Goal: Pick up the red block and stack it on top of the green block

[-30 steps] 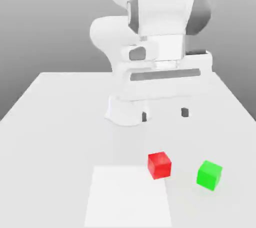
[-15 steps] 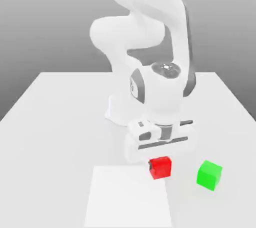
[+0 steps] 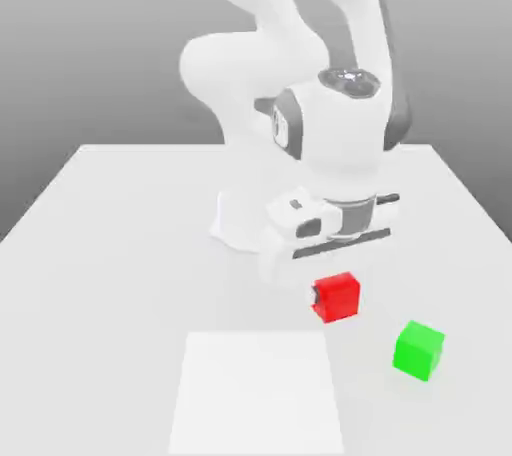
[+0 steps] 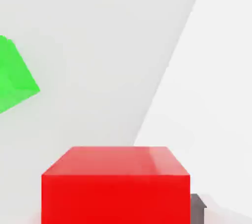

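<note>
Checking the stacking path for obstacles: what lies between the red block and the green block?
Only bare tabletop shows between the red block and the green block, in the exterior view and the hand view alike.

In the exterior view, the far finger is hidden behind the red block (image 3: 337, 298) — mid-right of the frame — and the arm (image 3: 255, 64) is cut off by the top edge. The hand view's edge crops the green block (image 4: 15, 78).
</note>
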{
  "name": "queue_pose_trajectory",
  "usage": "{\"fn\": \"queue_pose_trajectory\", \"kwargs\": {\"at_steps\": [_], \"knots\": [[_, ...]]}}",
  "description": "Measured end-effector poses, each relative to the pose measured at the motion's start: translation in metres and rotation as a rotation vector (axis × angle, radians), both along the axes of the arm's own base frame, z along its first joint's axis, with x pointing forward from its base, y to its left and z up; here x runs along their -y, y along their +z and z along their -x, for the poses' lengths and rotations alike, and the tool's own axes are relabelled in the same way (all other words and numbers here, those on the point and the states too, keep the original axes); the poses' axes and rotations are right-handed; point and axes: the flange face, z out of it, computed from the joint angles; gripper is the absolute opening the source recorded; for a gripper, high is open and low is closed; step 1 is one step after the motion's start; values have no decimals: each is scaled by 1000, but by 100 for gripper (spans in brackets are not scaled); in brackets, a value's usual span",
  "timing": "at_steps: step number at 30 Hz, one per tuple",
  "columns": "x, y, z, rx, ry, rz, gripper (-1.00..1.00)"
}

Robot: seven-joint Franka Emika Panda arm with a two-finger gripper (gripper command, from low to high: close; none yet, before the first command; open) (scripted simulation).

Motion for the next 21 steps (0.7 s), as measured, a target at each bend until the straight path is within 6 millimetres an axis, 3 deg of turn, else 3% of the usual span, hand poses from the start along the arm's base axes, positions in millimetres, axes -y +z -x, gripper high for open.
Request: {"fn": "queue_pose_trajectory", "kwargs": {"at_steps": [11, 13, 17, 18, 21], "knots": [[-96, 25, -8, -1, 687, 0, -100], [-105, 14, -9, -1, 743, 0, -100], [-103, -28, -12, -1, 747, 0, -100], [-103, -35, -11, -1, 747, 0, 100], [-103, -35, -11, -1, 747, 0, 100]]}}
